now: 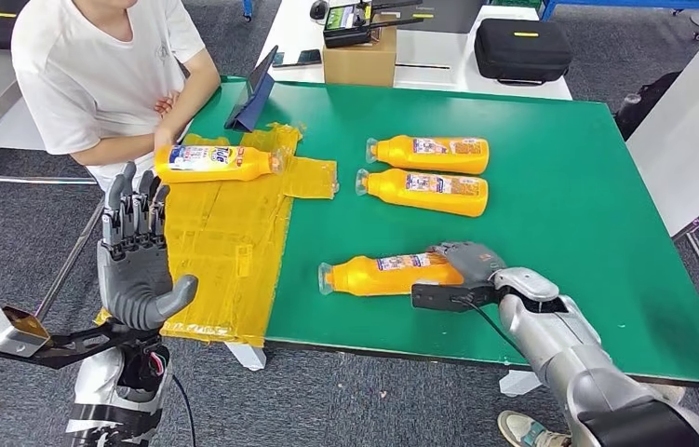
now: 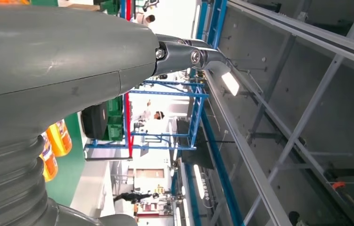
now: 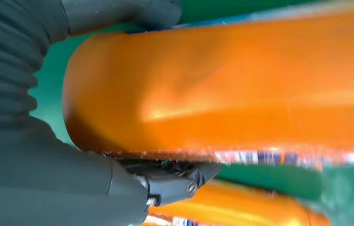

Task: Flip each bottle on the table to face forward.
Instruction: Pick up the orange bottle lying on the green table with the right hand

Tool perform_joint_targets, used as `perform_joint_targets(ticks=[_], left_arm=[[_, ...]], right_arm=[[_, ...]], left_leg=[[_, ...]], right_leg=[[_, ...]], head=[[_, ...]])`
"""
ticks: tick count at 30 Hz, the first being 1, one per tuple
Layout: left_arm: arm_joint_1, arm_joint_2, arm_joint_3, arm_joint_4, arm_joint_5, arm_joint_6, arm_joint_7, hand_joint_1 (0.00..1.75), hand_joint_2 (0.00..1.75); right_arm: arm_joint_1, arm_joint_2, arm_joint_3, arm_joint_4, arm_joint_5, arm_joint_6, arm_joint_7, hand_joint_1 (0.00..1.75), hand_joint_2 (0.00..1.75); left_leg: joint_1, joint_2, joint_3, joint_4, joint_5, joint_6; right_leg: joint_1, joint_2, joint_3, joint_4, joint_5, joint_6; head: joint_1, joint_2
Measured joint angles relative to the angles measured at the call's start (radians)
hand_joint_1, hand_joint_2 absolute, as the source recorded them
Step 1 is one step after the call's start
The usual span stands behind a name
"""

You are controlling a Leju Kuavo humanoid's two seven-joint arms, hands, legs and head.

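Right hand (image 1: 464, 261) grips the near bottle (image 1: 390, 275); left hand (image 1: 136, 251) raised, fingers spread.

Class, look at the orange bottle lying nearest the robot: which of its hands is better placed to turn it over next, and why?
Probably the right hand: it already grips the base end of the nearest bottle on the green table. The left hand is raised, open, off the table's edge beside the yellow sheet.

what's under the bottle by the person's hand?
The bottle lies on a yellow plastic sheet spread over the green table. Only the sheet shows beneath it; the strip of sheet and table directly below is covered by the bottle.
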State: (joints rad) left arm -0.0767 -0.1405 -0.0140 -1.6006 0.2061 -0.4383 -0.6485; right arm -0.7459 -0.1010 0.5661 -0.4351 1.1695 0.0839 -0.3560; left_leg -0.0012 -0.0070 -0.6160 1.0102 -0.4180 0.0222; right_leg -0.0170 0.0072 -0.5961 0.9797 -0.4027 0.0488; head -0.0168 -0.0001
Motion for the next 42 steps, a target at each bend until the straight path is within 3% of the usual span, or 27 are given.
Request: perform_joint_targets(ticks=[7,13,21,27,31,36,42], left_arm=[[0.003,0.007,0.001,0.005,-0.007,-0.004,-0.008,0.0,1.75],[0.014,0.009,0.001,0.01,-0.054,0.037,0.011,0.0,1.75],[0.071,0.006,-0.014,0.01,-0.106,0.089,0.039,0.0,1.75],[0.144,-0.028,-0.051,0.003,-0.122,0.15,0.055,0.0,1.75],[0.164,-0.044,-0.066,0.002,-0.119,0.162,0.063,0.0,1.75],[0.183,-0.058,-0.087,0.002,-0.101,0.168,0.081,0.0,1.75],[0.202,-0.059,-0.126,0.001,-0.142,0.168,0.069,0.0,1.75]], right_arm=[[-0.068,0.017,0.083,0.035,-0.008,0.102,0.048,1.75,1.75],[-0.052,0.008,0.096,0.037,-0.119,0.021,-0.021,1.75,1.75],[0.068,-0.025,0.065,-0.058,-0.248,-0.159,-0.064,1.75,1.75],[0.293,-0.006,-0.063,-0.345,-0.344,-0.379,-0.053,1.75,1.75],[0.388,0.016,-0.126,-0.49,-0.35,-0.404,-0.047,1.75,1.75],[0.485,0.068,-0.224,-0.646,-0.437,-0.461,-0.126,1.75,1.75],[0.563,0.121,-0.283,-0.782,-0.498,-0.464,-0.183,1.75,1.75]], left_leg=[[0.0,-0.001,0.0,0.0,0.001,0.0],[0.0,-0.002,0.0,0.0,0.001,0.0],[0.0,-0.003,-0.002,0.0,0.0,0.0],[0.0,-0.003,-0.003,0.0,-0.001,0.0],[0.0,-0.004,-0.005,0.0,-0.001,0.0],[0.0,-0.003,-0.005,0.0,-0.001,0.0],[0.0,-0.003,-0.005,0.0,-0.001,0.0]], right_leg=[[0.0,0.0,0.001,0.0,0.0,0.0],[0.0,-0.001,0.0,0.0,0.0,0.0],[0.0,-0.001,-0.001,0.0,0.0,0.0],[0.0,-0.003,-0.002,0.0,-0.001,0.0],[0.0,-0.003,-0.003,0.0,-0.002,0.0],[0.0,-0.003,-0.003,0.0,-0.002,0.0],[0.0,-0.003,-0.004,0.0,-0.002,0.0]], head=[[0.0,0.0],[0.0,0.0],[0.0,0.0],[0.0,0.0],[0.0,0.0],[0.0,0.0],[0.0,0.0]])
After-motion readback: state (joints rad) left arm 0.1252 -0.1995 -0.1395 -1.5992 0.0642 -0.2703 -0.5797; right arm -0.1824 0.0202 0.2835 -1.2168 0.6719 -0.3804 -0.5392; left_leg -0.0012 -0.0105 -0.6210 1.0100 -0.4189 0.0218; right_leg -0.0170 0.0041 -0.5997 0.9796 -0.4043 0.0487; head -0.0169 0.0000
